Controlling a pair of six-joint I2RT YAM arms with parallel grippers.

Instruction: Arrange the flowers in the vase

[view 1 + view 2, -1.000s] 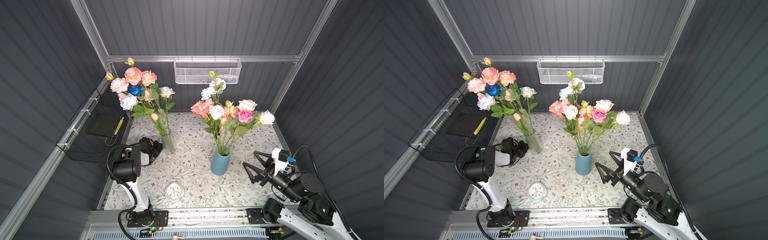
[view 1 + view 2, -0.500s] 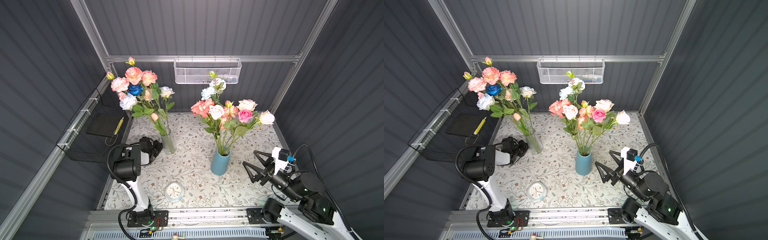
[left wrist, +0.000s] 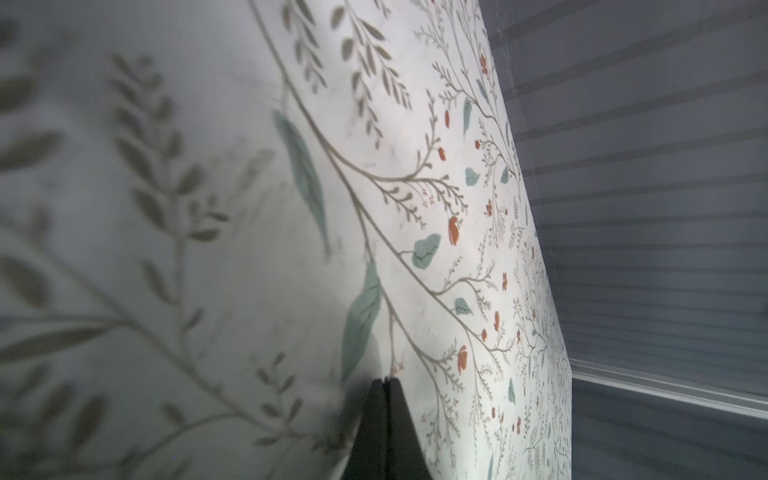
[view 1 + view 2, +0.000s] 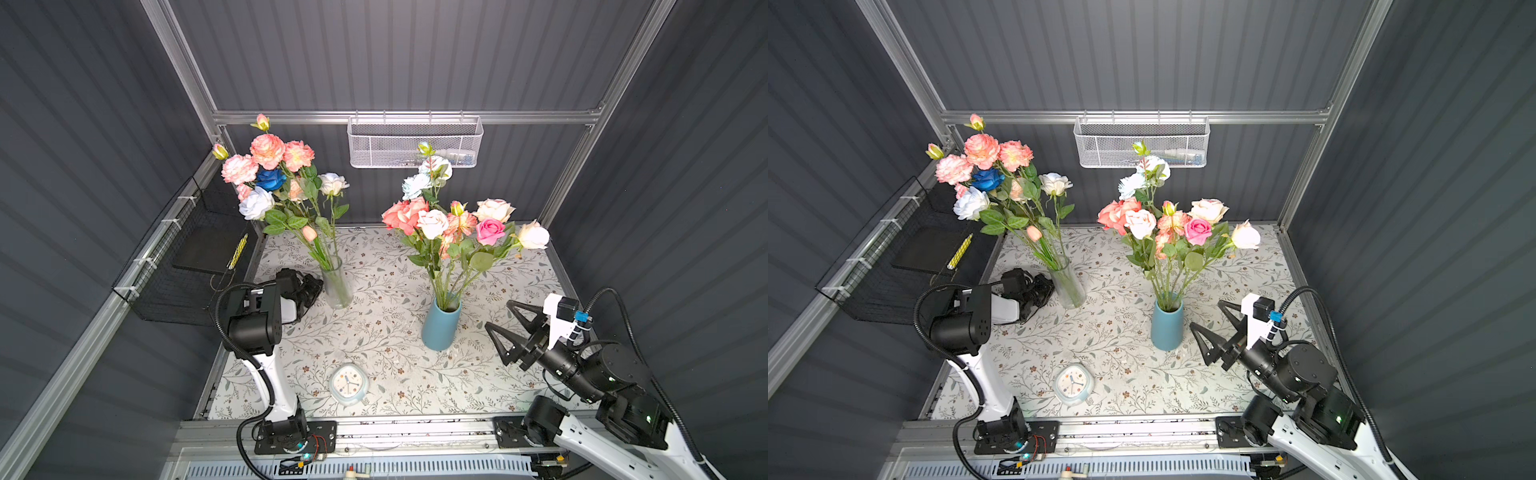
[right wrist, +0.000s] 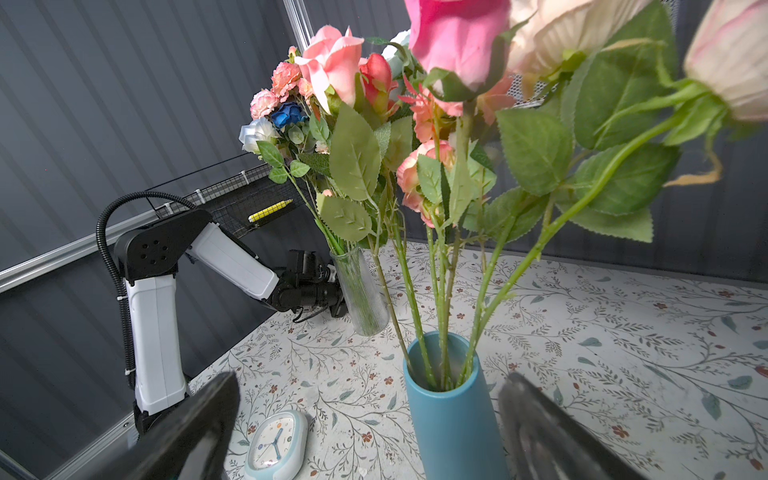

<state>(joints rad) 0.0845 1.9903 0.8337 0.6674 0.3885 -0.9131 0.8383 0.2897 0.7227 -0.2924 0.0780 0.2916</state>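
Observation:
Two bunches of flowers stand in vases on the floral cloth. Coral, pink and cream flowers (image 4: 457, 224) (image 4: 1167, 226) (image 5: 457, 124) stand in a blue vase (image 4: 440, 328) (image 4: 1167, 328) (image 5: 453, 411). Coral, white and one deep blue flower (image 4: 270, 174) (image 4: 988, 174) stand in a clear glass vase (image 4: 337, 282) (image 4: 1068, 284) (image 5: 361, 291). My right gripper (image 4: 498, 315) (image 4: 1207, 314) (image 5: 370, 380) is open, empty, just right of the blue vase. My left gripper (image 4: 313, 286) (image 3: 387, 380) is shut on nothing, low over the cloth beside the glass vase.
A small pale-blue clock (image 4: 349, 384) (image 5: 276, 444) lies near the front edge. A white mesh basket (image 4: 415, 143) hangs on the back rail. A black wire rack (image 4: 187, 266) with a yellow pen (image 4: 237, 251) is fixed to the left wall.

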